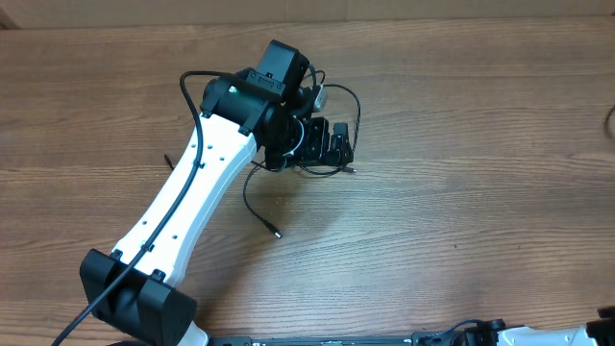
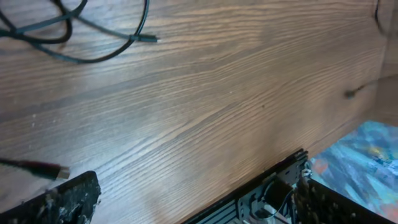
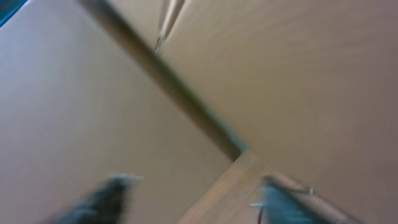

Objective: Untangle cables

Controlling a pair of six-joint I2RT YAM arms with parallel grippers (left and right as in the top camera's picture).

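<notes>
While left hand point(image 1: 332, 144) and right hand point(image 3: 193, 186) gape, the cables point(image 1: 252, 213) trail 1 plug-tipped end diagonally near-right.

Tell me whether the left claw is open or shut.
Open. The left claw shows its fingers at opposite bottom corners of the left wrist view, bare table between them, nothing gripped.

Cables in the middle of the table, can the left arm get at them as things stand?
Probably yes. The left gripper hangs open right above the cables, nothing lies between them, and one plug lies close beside it.
</notes>
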